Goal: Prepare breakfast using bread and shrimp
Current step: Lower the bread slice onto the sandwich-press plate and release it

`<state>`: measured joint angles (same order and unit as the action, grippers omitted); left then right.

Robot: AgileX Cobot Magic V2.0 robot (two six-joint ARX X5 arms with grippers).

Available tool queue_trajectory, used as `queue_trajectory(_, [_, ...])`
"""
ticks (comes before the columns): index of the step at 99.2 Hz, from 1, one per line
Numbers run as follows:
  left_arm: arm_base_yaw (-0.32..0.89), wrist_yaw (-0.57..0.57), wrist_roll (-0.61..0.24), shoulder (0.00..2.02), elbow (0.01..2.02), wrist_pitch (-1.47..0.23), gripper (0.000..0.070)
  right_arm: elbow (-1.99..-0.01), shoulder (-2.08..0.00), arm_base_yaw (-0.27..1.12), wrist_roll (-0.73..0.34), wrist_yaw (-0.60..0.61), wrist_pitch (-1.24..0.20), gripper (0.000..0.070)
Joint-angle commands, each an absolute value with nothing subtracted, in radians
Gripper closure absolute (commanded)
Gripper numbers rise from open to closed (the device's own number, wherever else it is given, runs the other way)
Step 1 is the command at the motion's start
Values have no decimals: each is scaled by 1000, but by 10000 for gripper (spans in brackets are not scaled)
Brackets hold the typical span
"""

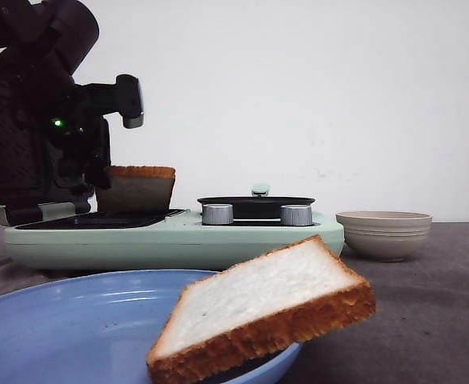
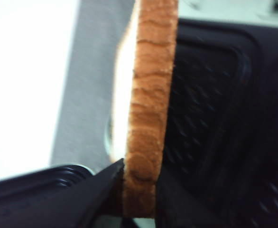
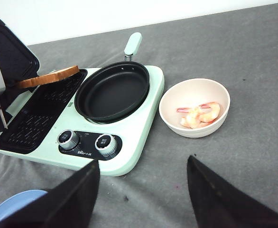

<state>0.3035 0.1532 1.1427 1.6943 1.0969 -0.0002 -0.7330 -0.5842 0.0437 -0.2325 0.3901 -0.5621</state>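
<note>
My left gripper (image 2: 139,183) is shut on one slice of bread (image 2: 151,95) and holds it just above the dark grill plate (image 3: 39,111) of the mint-green breakfast maker (image 1: 170,236). That slice shows in the front view (image 1: 136,190) and the right wrist view (image 3: 49,77). A second bread slice (image 1: 266,308) lies tilted on the rim of a blue plate (image 1: 74,328) in front. Pink shrimp (image 3: 199,114) lie in a beige bowl (image 3: 196,102), which also shows in the front view (image 1: 384,232). My right gripper (image 3: 143,166) is open and empty above the grey table.
The machine's lid (image 1: 10,144) stands open at the left. A round black pan (image 3: 113,90) with a mint handle sits on the machine's right half. Two silver knobs (image 1: 217,214) face the front. A grey cloth (image 3: 243,156) covers the table.
</note>
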Motion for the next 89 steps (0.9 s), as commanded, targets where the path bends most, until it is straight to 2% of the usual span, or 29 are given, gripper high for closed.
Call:
queue_trajectory(1, [300,158,1150,1718,1121,4,666,-748,-587,44,-224,392,-556,340])
queue_trajectory(11, [300,161,1146,1718,1121,9,532,-748,-587,44,-224,392,-556,340])
queue_trajectory(18, [300,161,1133,1718,1121,14,413,-748,-587,44,-224,392,-556,340])
queue_trajectory(25, [302,161,1132,1718,1121,18,332,-748,-587,44,-224,392,-556,340])
queue_trajectory(38, [303,161,1132,1718,1121,22,256,-748,-587,44,-224,392,-556,340])
queue_trajectory(47, [306,165,1131,1717,1121,19,239,-748,-587,44,-224,392,-556,340])
queue_trajectory(62, [310,179,1131,1714,1121,21,56,-748,-587,44,-224,392,-555,340])
queue_trajectory(73, [310,179,1110,1705,1122,22,43,-748,-587,44,-224,392,-555,340])
queue_trajectory(89, [310,180,1071,1683,1123,19,70,-748,-587,44,-224,392,-555,340])
